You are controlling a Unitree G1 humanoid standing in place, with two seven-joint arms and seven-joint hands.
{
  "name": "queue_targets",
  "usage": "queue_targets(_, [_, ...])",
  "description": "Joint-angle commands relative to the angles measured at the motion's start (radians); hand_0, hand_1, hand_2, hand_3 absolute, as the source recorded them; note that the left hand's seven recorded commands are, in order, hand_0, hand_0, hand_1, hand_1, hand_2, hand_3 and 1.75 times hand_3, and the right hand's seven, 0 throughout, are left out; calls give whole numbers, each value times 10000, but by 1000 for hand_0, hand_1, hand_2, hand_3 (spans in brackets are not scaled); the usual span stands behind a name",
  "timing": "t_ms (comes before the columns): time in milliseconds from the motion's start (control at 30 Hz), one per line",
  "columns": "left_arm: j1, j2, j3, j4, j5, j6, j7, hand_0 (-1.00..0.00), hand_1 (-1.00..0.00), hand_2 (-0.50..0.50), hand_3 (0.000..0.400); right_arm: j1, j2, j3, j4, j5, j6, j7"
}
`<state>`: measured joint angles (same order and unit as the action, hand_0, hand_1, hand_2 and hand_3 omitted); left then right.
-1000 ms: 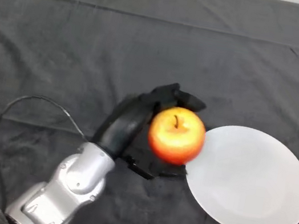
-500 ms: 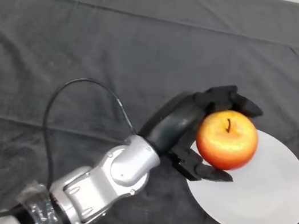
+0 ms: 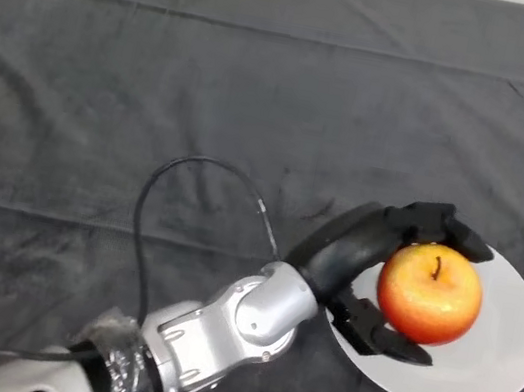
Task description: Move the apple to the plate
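A red and yellow apple (image 3: 430, 293) with its stem up is over the middle of the white plate (image 3: 504, 350) at the right of the table. My left hand (image 3: 365, 248) is shut on the apple: fingers curl over its far side and the thumb wraps under its near side. I cannot tell whether the apple rests on the plate or is held just above it. The silver-grey arm reaches in from the lower left.
The table is under a dark cloth (image 3: 159, 87) with a few folds. The plate lies near the right edge of the view.
My hand has carried the apple to the right, from just left of the plate to over the plate's middle, and the arm has stretched out further.
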<state>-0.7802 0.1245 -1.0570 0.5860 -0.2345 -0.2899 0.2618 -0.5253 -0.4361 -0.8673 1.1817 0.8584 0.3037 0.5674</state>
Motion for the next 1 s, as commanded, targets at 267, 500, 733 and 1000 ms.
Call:
queue_targets(267, [-981,-161,-808,746,-508,-410,156,-1000,-545,-227,400,-33,-168,-142,50,149,-30,17])
queue_targets(500, [-1168,-177,-1111,895,-570,-399,301,-498,0,-249,199,-46,-182,-148,90,149,-35,38])
queue_targets(733, [-1292,-150,-1256,894,-596,-357,419,0,0,0,0,-56,-194,-153,121,147,-40,56])
queue_targets(1000, [-1381,101,-1026,703,-611,-363,341,0,0,0,0,-64,-202,-157,146,143,-45,71])
